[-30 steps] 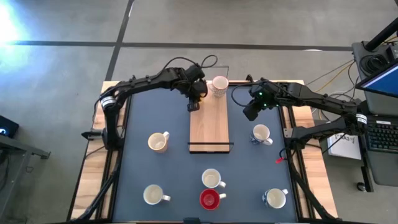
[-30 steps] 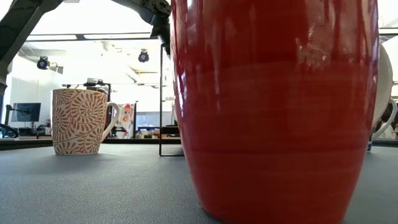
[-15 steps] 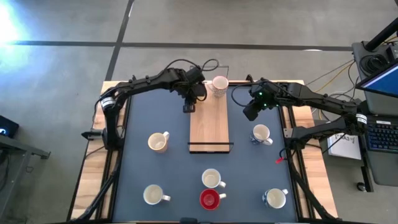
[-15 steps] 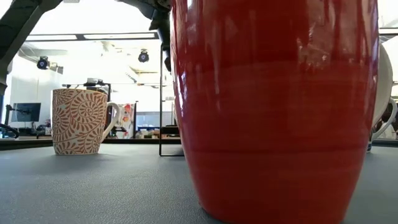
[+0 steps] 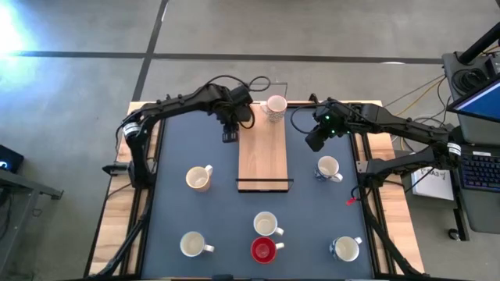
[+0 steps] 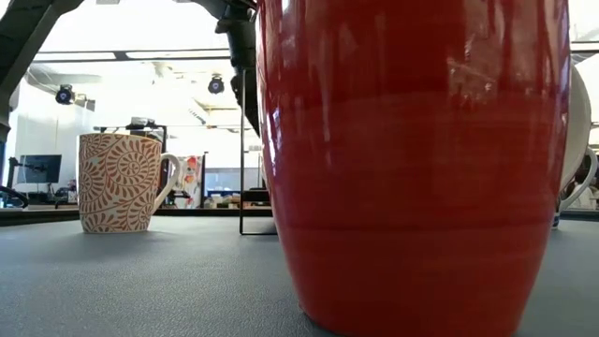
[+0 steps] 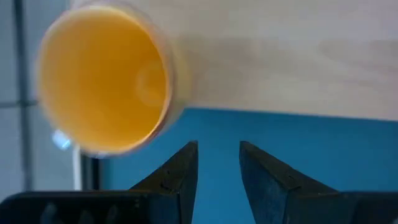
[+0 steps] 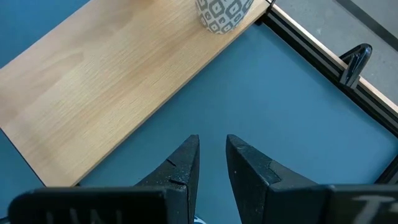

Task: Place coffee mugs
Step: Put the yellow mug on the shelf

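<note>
High view counts seven mugs on the table: one on the far end of the wooden board, six on the blue mat. That board mug sits alone up there, patterned, orange inside. Around it, a cream mug, another at the right, one near centre, the red mug and two front corner mugs. Left gripper hangs just off the board's left edge, fingers slightly apart, holding nothing. Right gripper hovers narrow and empty. No readable writing.
</note>
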You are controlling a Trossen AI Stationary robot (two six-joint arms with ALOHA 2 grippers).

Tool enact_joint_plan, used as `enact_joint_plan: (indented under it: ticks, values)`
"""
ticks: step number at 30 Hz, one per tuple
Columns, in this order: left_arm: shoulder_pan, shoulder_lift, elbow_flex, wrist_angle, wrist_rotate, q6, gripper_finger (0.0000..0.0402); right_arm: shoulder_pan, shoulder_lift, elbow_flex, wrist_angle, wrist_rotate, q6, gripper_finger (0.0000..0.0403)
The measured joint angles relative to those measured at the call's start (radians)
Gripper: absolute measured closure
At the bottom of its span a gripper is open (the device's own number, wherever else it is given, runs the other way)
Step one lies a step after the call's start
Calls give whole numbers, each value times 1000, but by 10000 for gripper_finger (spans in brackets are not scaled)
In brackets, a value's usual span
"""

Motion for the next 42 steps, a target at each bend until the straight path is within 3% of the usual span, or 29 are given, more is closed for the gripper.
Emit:
enact_joint_plan:
  ticks: [4,12,27,42]
  values:
    - [29,7,-9,14,-73,-28,301,0,0,0,0,0,0,331]
    - [89,54,-11,65,-71,-68,301,0,0,0,0,0,0,323]
    - [90,99,-11,230,-51,-70,301,0,0,0,0,0,0,335]
    - [96,103,-11,263,-80,-98,301,0,0,0,0,0,0,335]
